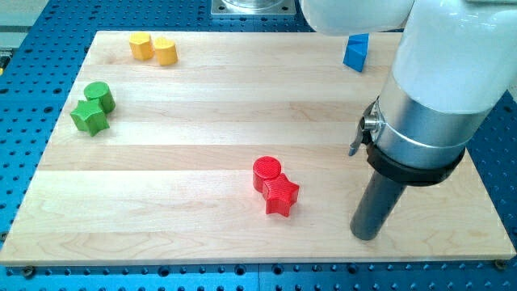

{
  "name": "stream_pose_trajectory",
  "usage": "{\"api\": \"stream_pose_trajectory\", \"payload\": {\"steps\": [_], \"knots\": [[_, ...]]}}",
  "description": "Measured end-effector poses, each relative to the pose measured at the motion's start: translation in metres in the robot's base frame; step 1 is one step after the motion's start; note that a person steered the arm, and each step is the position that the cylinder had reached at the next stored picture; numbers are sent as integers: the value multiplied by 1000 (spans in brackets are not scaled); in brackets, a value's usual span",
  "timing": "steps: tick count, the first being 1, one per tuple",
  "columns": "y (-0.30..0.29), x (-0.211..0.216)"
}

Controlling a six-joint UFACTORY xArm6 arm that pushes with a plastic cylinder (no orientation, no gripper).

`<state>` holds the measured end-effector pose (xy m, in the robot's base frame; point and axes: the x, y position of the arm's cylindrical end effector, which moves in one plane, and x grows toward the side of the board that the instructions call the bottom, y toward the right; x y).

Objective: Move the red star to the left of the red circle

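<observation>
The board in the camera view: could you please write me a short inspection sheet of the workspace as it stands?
Surface: pale wooden board, lying on a blue perforated base.
Job's things: red star touches the red circle, lying at its lower right.
Clutter: green circle and green star at the view's left; two yellow blocks at the top; blue block at the top right.
Claw: none fitted; my tip stands right of the red star, apart from it.
Cables: nothing seen.
Surroundings: a grey metal mount at the view's top edge.
</observation>
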<state>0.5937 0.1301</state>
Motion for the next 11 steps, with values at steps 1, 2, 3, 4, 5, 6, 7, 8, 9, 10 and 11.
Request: {"api": "stream_pose_trajectory", "payload": {"steps": [1,2,3,4,5,6,7,8,9,10,11], "knots": [[8,0],[11,-20],[-13,-36],[-94,-23],[-152,-11],[-187,-32],[-189,-57],[-185,-52],[-173,-39],[-154,-53],[-150,-63]]}}
